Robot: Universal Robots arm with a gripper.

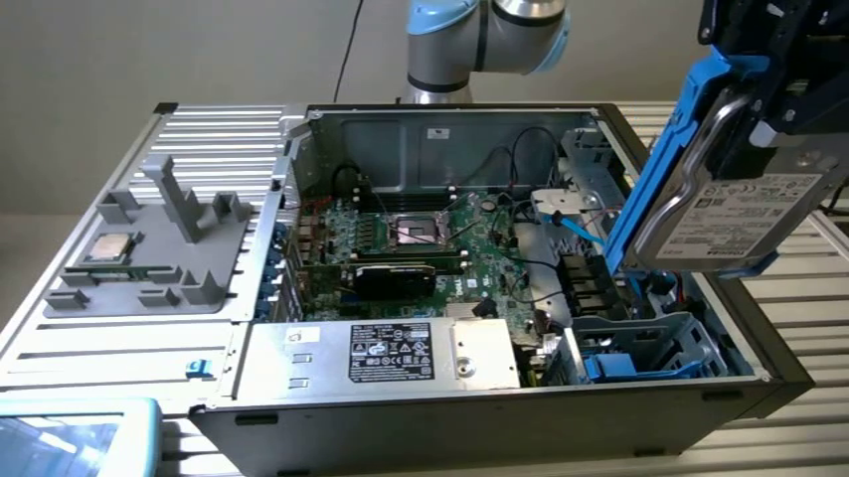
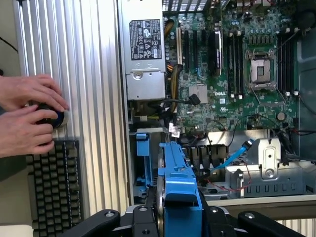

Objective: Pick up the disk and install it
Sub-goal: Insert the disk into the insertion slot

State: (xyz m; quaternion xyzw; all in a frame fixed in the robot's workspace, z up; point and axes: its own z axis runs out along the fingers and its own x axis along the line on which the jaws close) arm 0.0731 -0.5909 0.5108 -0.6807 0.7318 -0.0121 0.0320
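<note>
Okay, claw point(image 1: 766, 114) clamped on the disk point(image 1: 743, 214), held tilted above the open computer case point(image 1: 464, 422), over its blue drive bay point(image 1: 634, 360), loose cables point(image 1: 584, 231) just beside, silver power box point(image 1: 385, 353) near.

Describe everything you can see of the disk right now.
The disk is a flat silver-metal hard drive with a white printed label, framed by a bright blue plastic bracket. The gripper is clamped on its upper end and holds it in the air, steeply tilted. It hangs over the open computer case, above the drive bay at the exterior view's right, apparently touching nothing else.
</note>
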